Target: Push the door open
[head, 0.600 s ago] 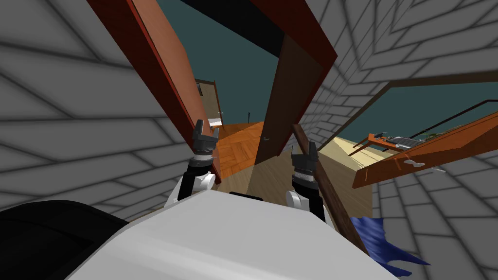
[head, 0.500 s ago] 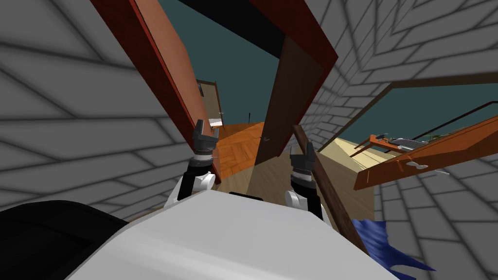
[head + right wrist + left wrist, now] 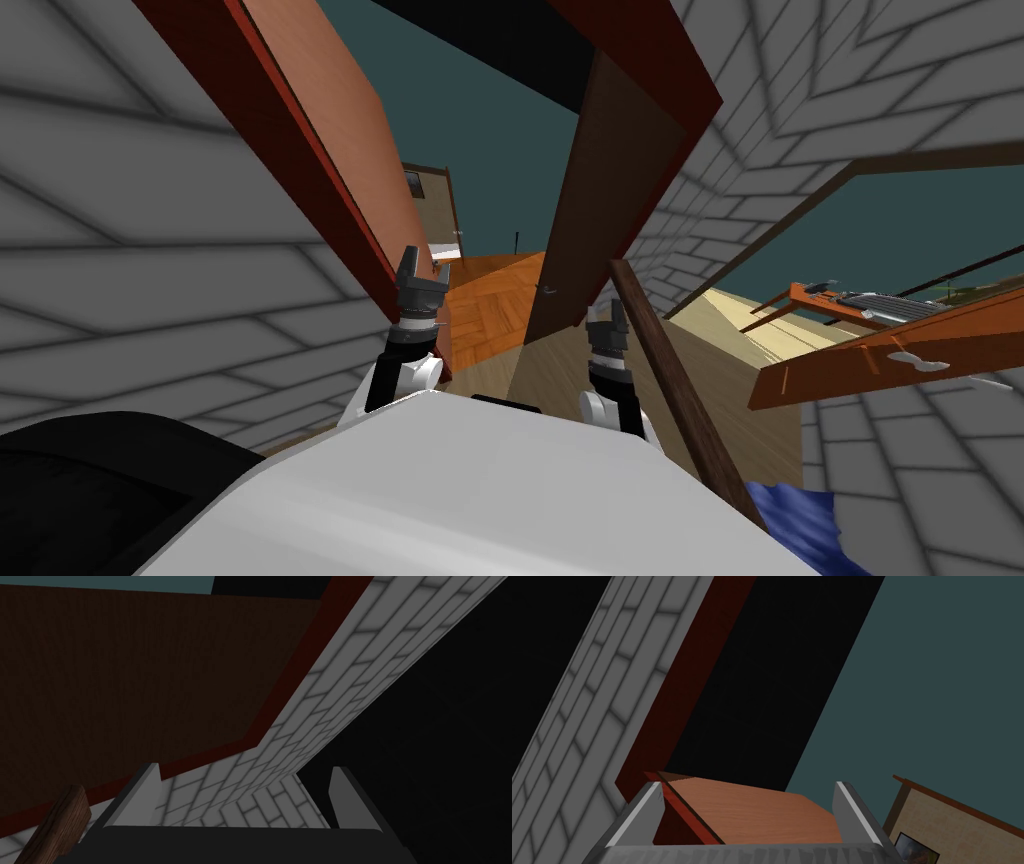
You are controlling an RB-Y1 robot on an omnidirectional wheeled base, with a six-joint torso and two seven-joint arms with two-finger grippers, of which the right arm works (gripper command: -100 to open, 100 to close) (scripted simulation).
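The dark brown door (image 3: pixel 590 200) stands ajar in a red frame (image 3: pixel 290 170), swung away from me, with a small handle (image 3: pixel 548 288) low on its far edge. My right gripper (image 3: pixel 612 312) is open just right of the door's bottom corner; in the right wrist view the gripper (image 3: pixel 245 781) points at the door (image 3: pixel 125 676), the red frame and the grey brick wall (image 3: pixel 320 701). My left gripper (image 3: pixel 417 258) is open at the left jamb; in the left wrist view its fingers (image 3: pixel 647 811) straddle an orange-brown wood panel (image 3: pixel 752 811).
A brown wooden rail (image 3: pixel 670 380) slants up just right of my right arm. A blue cloth (image 3: pixel 800 520) lies at the lower right. An orange-brown table (image 3: pixel 880 350) shows through an opening at right. Wood floor (image 3: pixel 490 300) lies beyond the doorway. Grey brick walls (image 3: pixel 150 250) flank both sides.
My whole view has shifted, with the frame and the things at right spreading outward. My right gripper has drawn a little left, nearer the door's lower edge. The left gripper holds its place.
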